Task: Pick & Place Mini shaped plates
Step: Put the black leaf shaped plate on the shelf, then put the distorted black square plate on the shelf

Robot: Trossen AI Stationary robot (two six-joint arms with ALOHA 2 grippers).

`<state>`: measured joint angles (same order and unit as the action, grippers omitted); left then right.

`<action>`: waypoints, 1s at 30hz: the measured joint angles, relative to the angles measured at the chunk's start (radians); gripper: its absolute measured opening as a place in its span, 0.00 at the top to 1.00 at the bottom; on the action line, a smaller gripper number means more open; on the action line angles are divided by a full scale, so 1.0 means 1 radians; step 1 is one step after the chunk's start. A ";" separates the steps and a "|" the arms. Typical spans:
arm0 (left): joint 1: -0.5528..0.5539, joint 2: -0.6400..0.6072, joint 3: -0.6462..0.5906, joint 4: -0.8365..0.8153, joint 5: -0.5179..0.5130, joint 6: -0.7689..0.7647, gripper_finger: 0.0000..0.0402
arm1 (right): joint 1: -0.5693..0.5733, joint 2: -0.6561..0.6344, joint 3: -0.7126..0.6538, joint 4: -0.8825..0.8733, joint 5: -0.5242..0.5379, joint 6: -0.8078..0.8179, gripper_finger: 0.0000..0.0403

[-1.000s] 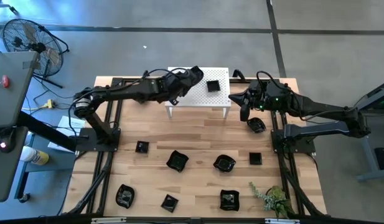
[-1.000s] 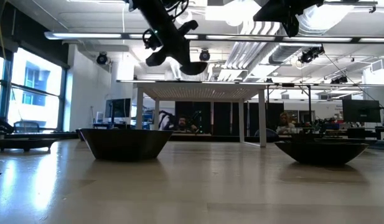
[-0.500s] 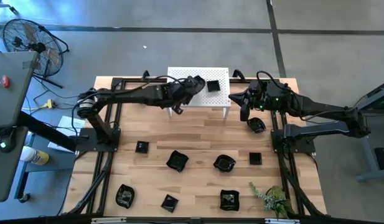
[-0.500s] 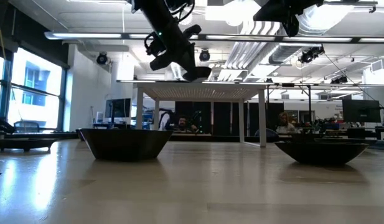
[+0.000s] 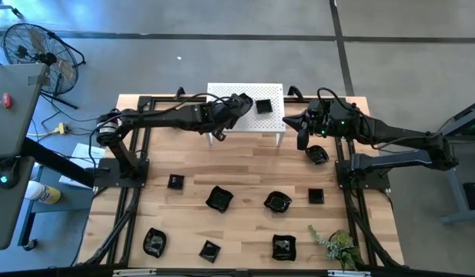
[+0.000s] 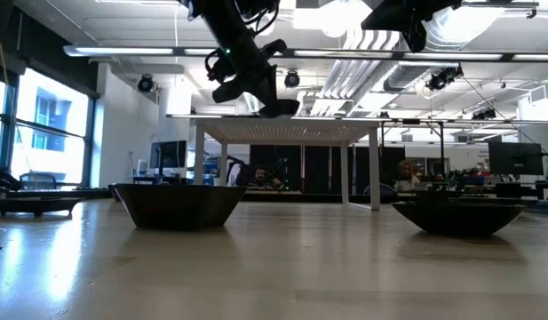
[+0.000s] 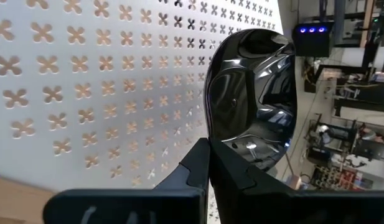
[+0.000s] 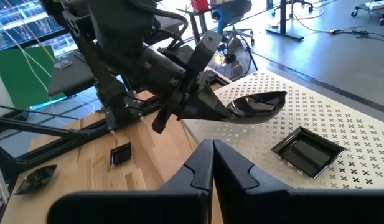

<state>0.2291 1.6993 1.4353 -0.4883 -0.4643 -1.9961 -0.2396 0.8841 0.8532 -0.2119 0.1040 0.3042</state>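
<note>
Pinching a glossy black wavy-edged mini plate [image 7: 254, 99] by its rim, my left gripper [image 5: 239, 102] hangs just over the white perforated stand [image 5: 272, 117], fingers pressed tight on the dish, which sits roughly level in the air, not touching the stand top. My right gripper [image 5: 302, 138] has its fingers pressed together on nothing, hovering off the stand's 3 o'clock end, high above the wooden table, up and left of a round black plate [image 5: 318, 155].

Versus a second ago: my left arm has dipped slightly, staying over the stand's left part; in the last half second it barely moved. Right arm unchanged, fingers still shut.

On the stand: one square black plate [image 8: 305, 150] lies flat at about 3 o'clock from my held dish. Loose on the table toward 6 o'clock: small square plate [image 5: 175, 181], wavy plate [image 5: 219, 199], round plate [image 5: 277, 203], square plate [image 5: 315, 196], plus three more along the near edge. A green sprig [image 5: 335, 245] lies at 5 o'clock.
</note>
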 joint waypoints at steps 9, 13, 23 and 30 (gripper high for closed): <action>0.000 0.000 0.000 -0.011 0.000 0.001 0.95 | 0.000 0.000 0.000 0.000 0.001 0.000 0.99; 0.000 0.000 0.000 -0.009 0.002 0.000 0.85 | 0.000 0.000 0.000 0.000 0.001 0.000 1.00; 0.000 0.000 0.000 -0.008 0.007 0.066 0.71 | 0.000 0.000 0.000 0.000 0.001 0.000 1.00; 0.000 -0.036 0.000 -0.012 0.068 0.351 0.71 | 0.000 0.000 0.000 0.000 0.001 0.006 0.99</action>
<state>0.2295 1.6634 1.4353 -0.4999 -0.3965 -1.6455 -0.2394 0.8841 0.8532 -0.2119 0.1051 0.3104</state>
